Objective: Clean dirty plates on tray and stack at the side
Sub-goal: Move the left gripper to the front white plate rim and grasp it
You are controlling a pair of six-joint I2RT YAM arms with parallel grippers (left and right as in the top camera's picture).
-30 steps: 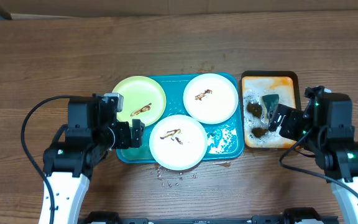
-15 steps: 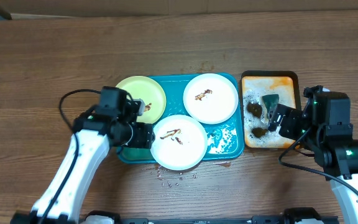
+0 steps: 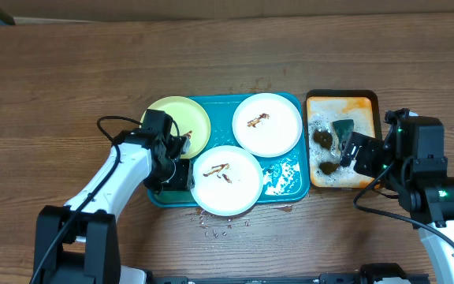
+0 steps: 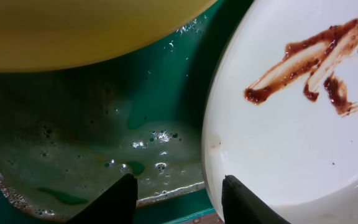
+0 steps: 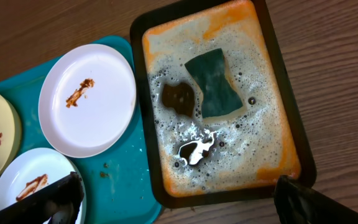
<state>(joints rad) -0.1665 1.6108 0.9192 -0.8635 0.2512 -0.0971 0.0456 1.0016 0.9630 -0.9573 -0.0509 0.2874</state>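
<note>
Glossy teal plastic tray (image 3: 284, 180) mid-bench (image 3: 211, 55), suds pooled inside. Three round shallow plates on it, each brown-smeared: yellow-green plate (image 3: 178, 118) at its left-rear corner, white plate (image 3: 267, 124) right-rear, front plate (image 3: 227, 180) overhanging its near rim. The left gripper (image 4: 178, 202) is apart, straddling that front plate's edge, clear only from the wrist. The right gripper (image 5: 179, 204) gapes wide over the foamy orange tray (image 5: 225, 17) just right of the teal one, green sponge (image 5: 213, 83) inside

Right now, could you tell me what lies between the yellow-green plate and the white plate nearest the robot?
Only a wet, foamy strip of the teal tray; the left wrist view shows it.
</note>
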